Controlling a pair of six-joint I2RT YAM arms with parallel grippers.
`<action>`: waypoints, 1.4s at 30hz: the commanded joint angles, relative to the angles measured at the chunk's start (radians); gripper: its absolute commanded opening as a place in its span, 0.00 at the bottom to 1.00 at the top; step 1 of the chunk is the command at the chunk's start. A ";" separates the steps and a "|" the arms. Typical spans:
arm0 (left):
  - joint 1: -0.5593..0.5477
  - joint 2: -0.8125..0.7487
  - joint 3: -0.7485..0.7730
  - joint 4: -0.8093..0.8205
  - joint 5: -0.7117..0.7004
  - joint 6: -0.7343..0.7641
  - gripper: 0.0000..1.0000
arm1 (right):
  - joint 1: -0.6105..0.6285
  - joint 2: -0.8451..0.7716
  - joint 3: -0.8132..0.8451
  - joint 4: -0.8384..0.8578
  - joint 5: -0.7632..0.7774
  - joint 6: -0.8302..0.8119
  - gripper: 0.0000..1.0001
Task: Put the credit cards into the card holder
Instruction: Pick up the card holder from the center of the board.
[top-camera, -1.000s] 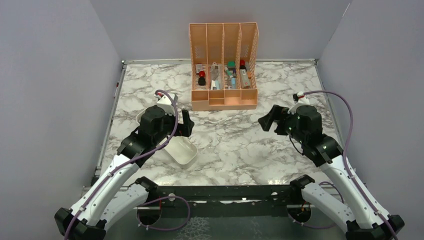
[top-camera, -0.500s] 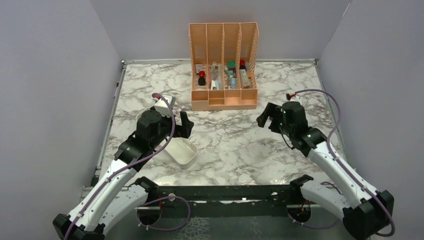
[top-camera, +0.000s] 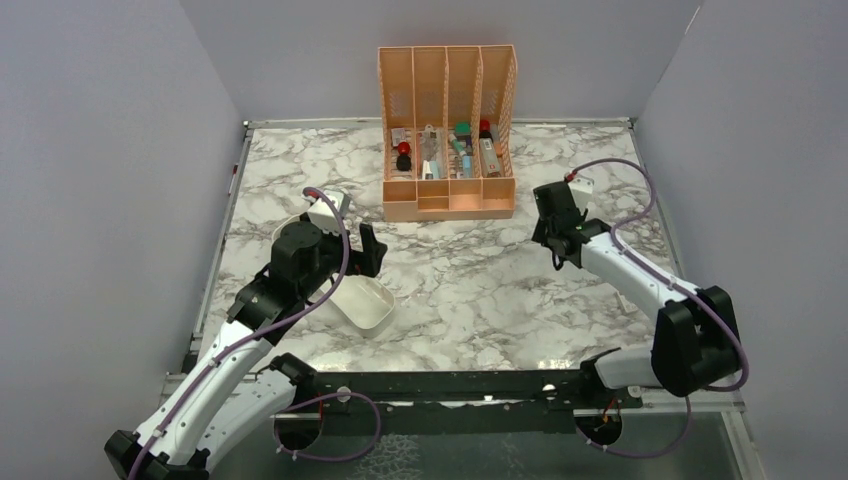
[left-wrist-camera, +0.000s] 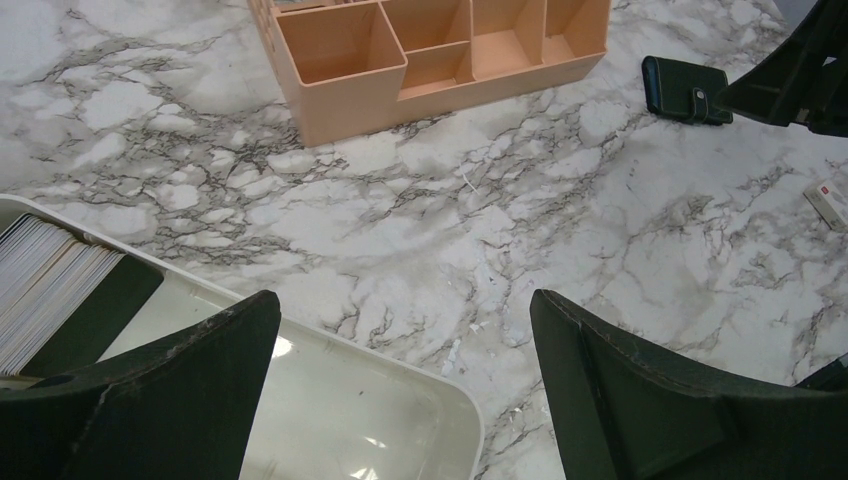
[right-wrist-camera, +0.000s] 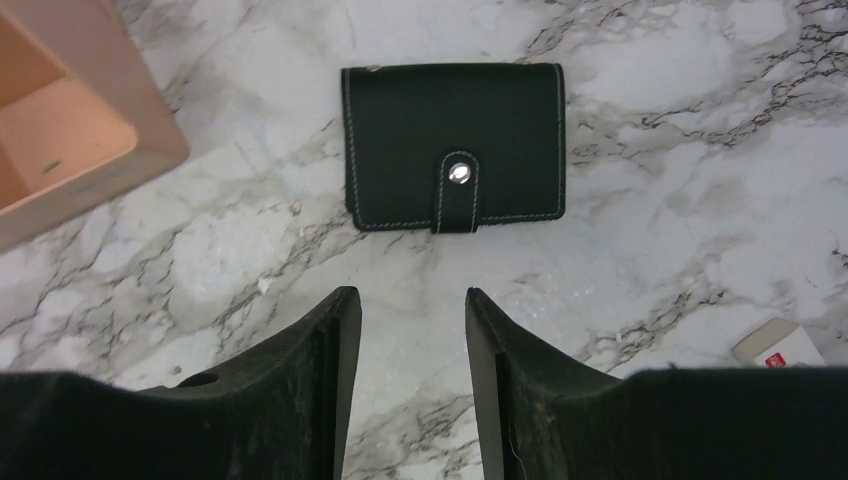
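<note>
As the right gripper (top-camera: 552, 232) hung nearest the holder (right-wrist-camera: 455, 145), both grippers stood empty.
From above, the left gripper (top-camera: 370, 250) gaped beside the tray (top-camera: 385, 312). Its wrist view showed cards (left-wrist-camera: 40, 290) stacked in that tray, the holder well apart to the right. The right wrist view put the clasped holder just ahead of narrowly parted jaws, its long axis crosswise, wider than their gap.

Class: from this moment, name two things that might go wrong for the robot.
The holder lies flat and snapped shut; the right tool, poised just short of it, may slide it instead of lifting it. The cards sit packed together in the tray; the left tool may pinch several.
</note>
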 joint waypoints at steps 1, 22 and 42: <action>0.005 -0.009 -0.006 0.021 0.025 0.019 0.99 | -0.093 0.065 0.038 0.058 0.028 -0.015 0.47; 0.005 0.006 -0.002 0.008 0.023 0.032 0.99 | -0.217 0.299 0.088 0.140 -0.122 -0.022 0.50; 0.005 0.058 0.024 -0.040 -0.027 0.014 0.84 | -0.174 0.148 0.043 0.113 -0.212 -0.123 0.01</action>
